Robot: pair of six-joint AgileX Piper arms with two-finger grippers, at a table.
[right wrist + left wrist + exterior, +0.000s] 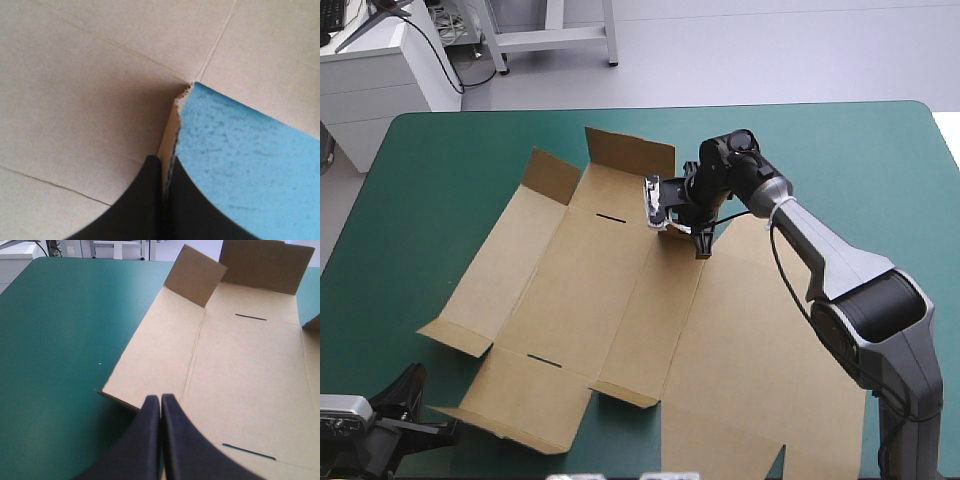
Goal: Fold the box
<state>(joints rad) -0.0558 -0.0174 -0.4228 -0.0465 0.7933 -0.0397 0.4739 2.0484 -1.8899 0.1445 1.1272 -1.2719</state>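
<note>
Left wrist view: the left gripper (160,399), its black fingers pressed together into one point and holding nothing, hangs at the near left corner of the box (240,375). Whether the tips touch the board cannot be told. The brown sheet lies spread on the teal-green cover (60,340), and its right side is cut off.

High view: the box lies mid-table, mostly flat. A short flap (552,176) and a wider flap (630,152) stand up at its far end, and a far slot (612,217) and a near slot (545,359) are cut into its panels. The right arm (820,260) reaches across to the far edge just right of the wider flap, hiding the board beneath it. The sheet's near right part runs out of the frame.

Right wrist view: the right gripper (164,160) has its fingers all but closed on a thin, ragged board edge (172,125). This edge is seen end-on, so its extent cannot be made out. Bare cover shows beside it.
</note>
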